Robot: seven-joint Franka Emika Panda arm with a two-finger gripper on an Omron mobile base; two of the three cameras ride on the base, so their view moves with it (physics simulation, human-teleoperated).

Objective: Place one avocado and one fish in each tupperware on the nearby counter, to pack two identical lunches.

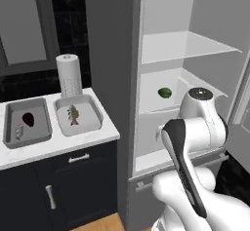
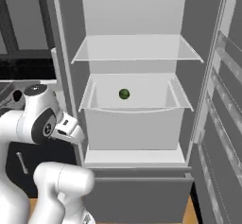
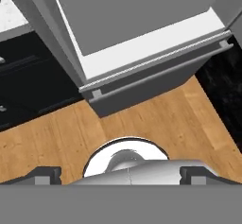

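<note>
Green avocado (image 1: 165, 92) alone on open fridge shelf (image 1: 161, 105); paper towel roll (image 1: 69, 75) behind trays.

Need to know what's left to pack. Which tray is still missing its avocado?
The paler tupperware: it holds only a fish. The green avocado sits inside the open fridge.

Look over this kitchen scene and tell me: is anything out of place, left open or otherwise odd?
The fridge stands wide open with a lone green avocado on its middle shelf. On the counter, the grey tupperware holds a dark avocado and a pale fish; the off-white tupperware holds just a brown fish. Nothing looks spilled or damaged.
</note>
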